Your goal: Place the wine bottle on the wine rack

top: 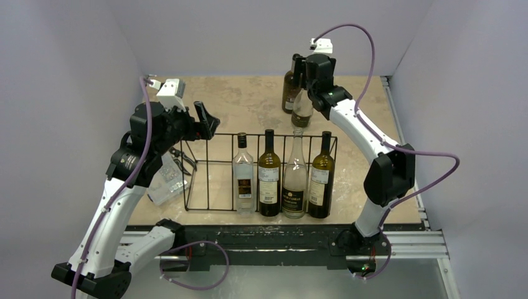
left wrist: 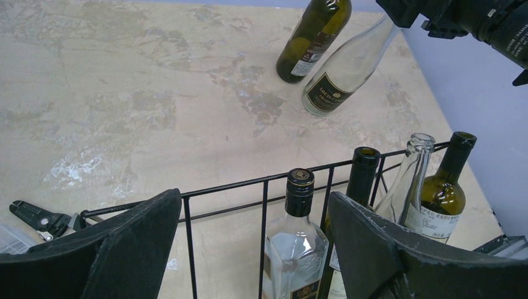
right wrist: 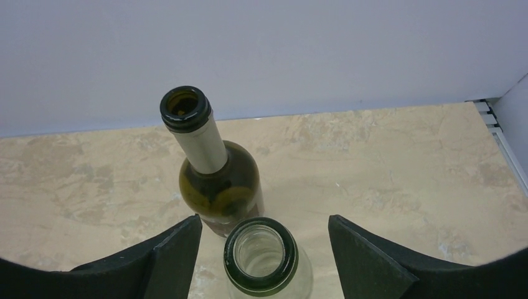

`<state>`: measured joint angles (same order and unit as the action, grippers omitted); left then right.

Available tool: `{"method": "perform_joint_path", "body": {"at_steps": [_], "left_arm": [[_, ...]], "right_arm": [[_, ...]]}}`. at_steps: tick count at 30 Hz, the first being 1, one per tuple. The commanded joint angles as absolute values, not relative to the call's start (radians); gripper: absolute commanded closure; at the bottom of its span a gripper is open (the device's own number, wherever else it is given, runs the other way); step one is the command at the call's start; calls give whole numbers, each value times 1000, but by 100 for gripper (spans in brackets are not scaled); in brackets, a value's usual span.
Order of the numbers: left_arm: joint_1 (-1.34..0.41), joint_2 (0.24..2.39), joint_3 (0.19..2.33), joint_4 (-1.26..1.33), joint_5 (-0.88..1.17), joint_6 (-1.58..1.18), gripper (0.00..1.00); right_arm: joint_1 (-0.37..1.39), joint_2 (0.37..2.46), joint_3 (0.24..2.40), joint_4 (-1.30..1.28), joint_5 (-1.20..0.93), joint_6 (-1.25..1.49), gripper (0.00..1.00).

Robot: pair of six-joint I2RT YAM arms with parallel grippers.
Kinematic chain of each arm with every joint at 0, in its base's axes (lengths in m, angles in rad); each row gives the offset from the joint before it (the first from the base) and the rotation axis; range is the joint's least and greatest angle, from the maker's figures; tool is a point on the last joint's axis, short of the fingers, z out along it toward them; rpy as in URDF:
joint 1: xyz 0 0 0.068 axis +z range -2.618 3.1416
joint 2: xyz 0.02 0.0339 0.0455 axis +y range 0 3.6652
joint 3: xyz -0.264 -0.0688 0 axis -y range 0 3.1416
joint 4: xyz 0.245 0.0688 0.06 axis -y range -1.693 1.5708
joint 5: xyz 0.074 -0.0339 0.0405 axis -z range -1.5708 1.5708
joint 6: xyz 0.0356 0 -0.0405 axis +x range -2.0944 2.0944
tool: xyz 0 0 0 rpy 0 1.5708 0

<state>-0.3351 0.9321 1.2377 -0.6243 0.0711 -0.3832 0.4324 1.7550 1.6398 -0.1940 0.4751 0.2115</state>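
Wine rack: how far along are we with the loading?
Done: four bottles stand in the rack's right end. In hand: the right claw straddles the clear bottle's neck at the back, jaws apart, not yet gripping. Left: that bottle and the green bottle beside it are on the table, outside the rack. The left claw is open and empty.

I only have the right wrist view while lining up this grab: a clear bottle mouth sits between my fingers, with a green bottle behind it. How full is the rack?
Observer: The wine rack holds four upright bottles, all in its right part. The left part has none.
Operator: Anything near that free end?
Observer: The left gripper hangs open by the rack's left end, holding nothing.
Operator: Is my clear bottle labelled?
Observer: Yes, there is a dark label low on its body.
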Motion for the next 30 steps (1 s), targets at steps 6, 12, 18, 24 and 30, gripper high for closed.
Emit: {"method": "perform_joint_path", "body": {"at_steps": [6, 12, 18, 24, 30], "left_arm": [[-339, 921, 1265, -616, 63, -379, 12], [-339, 932, 1263, -617, 57, -376, 12], [-339, 930, 1263, -617, 54, -375, 12], [-339, 930, 1263, -617, 57, -376, 12], [-339, 925, 1264, -616, 58, -377, 12]], "right_arm": [[427, 1798, 1678, -161, 504, 183, 26], [426, 1796, 1650, -135, 508, 189, 37], [426, 1780, 1623, -115, 486, 202, 46], [426, 1753, 1614, -115, 488, 195, 72], [425, 1700, 1593, -116, 474, 199, 94]]}}
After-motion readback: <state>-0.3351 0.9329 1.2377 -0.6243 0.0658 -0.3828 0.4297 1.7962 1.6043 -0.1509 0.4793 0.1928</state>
